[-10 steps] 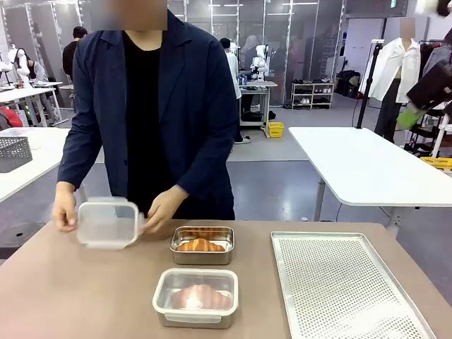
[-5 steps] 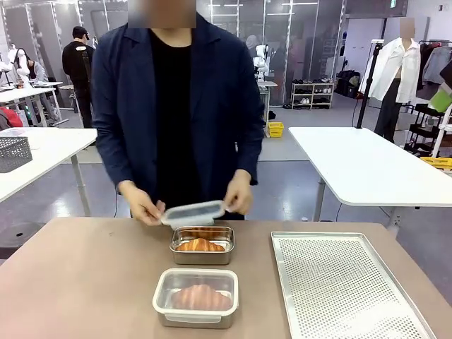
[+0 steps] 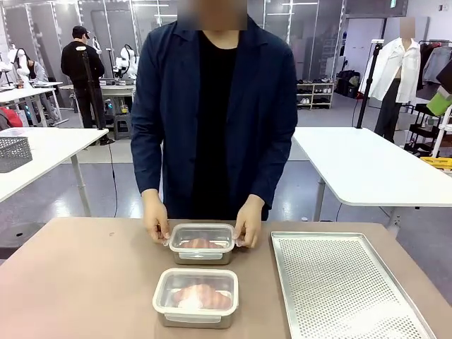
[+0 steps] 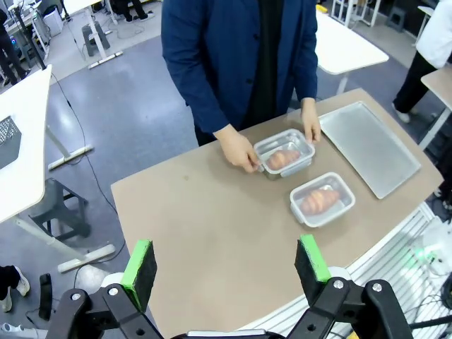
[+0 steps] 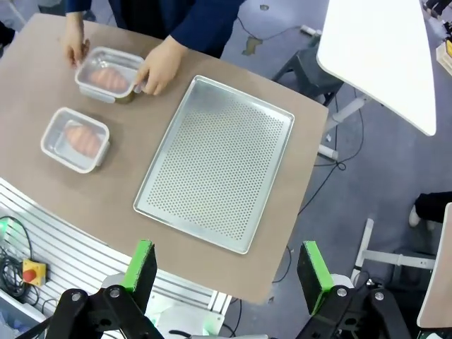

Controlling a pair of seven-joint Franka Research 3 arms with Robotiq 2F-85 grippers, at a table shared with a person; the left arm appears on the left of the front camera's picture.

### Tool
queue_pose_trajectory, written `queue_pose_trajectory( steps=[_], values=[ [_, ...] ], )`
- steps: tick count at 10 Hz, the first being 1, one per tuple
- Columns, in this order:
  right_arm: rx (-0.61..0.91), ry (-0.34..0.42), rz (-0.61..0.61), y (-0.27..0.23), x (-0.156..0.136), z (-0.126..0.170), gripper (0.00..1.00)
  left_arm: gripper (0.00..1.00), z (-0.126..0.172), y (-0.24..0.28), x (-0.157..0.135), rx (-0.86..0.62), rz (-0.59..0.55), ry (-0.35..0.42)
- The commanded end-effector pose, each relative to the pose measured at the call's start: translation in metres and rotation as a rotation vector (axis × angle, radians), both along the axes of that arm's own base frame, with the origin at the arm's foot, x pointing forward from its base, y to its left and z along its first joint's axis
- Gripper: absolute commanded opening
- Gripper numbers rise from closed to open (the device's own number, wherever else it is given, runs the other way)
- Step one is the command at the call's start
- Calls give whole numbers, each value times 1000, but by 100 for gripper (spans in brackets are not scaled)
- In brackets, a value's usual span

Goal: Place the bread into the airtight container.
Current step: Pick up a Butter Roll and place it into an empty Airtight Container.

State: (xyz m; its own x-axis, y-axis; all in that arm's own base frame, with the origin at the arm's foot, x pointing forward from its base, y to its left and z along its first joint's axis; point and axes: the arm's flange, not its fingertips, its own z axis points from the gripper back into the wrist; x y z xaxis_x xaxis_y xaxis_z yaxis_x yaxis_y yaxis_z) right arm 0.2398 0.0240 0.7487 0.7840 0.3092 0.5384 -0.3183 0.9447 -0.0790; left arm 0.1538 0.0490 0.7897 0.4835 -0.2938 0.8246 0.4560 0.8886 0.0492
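Far container (image 3: 202,244), bread visible inside through its clear lid (image 3: 202,234), sits directly between the person's two hands. Left-of-frame hand (image 3: 157,224) is at one short end, the other hand (image 3: 248,222) at the opposite end, fingers curled down over the lid corners, pressing or clipping it; can't tell whether the latches are shut. The container's long axis runs side to side across the table, i.e. hand to hand.

Near container (image 3: 195,297) is just on the robot's side of the far one, bread inside, lid on, nobody touching it. Perforated tray (image 3: 346,289) lies beside both, off the person's hand on that side, bare.

Both grippers are well back from the table, high up: left gripper (image 4: 226,268) jaws spread wide, nothing between them; right gripper (image 5: 227,270) the same. The person's hands are far nearer to the containers than either arm.

Versus half a second ago: the lid was held in the air just above the open far container; now it's seated on it and the hands have moved out to the ends. My read: bread is in, only sealing is left.
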Motion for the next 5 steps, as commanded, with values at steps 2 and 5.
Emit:
queue_pose_trajectory(
  steps=[2, 5],
  values=[
    [-1, -6, -4, -2, -2, 1, 100, 100, 1, -1, 0, 1, -4, 1],
    [-1, -6, -4, -2, -2, 1, 100, 100, 1, -1, 0, 1, -4, 1]
  ],
)
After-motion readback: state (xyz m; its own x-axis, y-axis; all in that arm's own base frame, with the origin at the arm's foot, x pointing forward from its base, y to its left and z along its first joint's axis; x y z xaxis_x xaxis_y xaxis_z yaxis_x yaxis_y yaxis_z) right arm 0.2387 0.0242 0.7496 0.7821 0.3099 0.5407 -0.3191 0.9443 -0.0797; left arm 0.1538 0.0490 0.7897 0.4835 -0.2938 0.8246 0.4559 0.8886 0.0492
